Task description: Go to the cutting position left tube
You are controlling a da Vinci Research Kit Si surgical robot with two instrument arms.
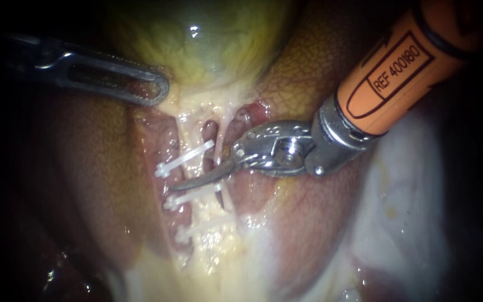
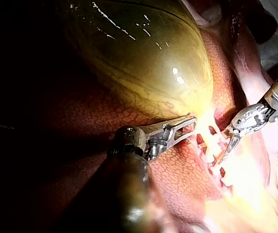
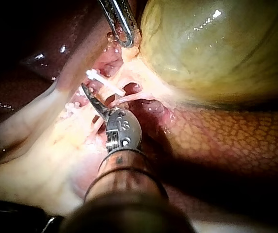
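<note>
Endoscope view, right instrument (image 1: pixel 197 179) between clips (image 1: pixel 184 160), liver (image 1: pixel 85 168) around

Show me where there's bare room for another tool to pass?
Bare liver lies free below the left instrument, left of the clips. It is crowded under the gallbladder, where the right instrument reaches the clipped tubes.

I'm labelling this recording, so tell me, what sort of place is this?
Probably a surgical practice bench, seen close through an endoscope: a greenish gallbladder on mottled liver, white clips across a tube, and the left instrument and right instrument working at them.
</note>
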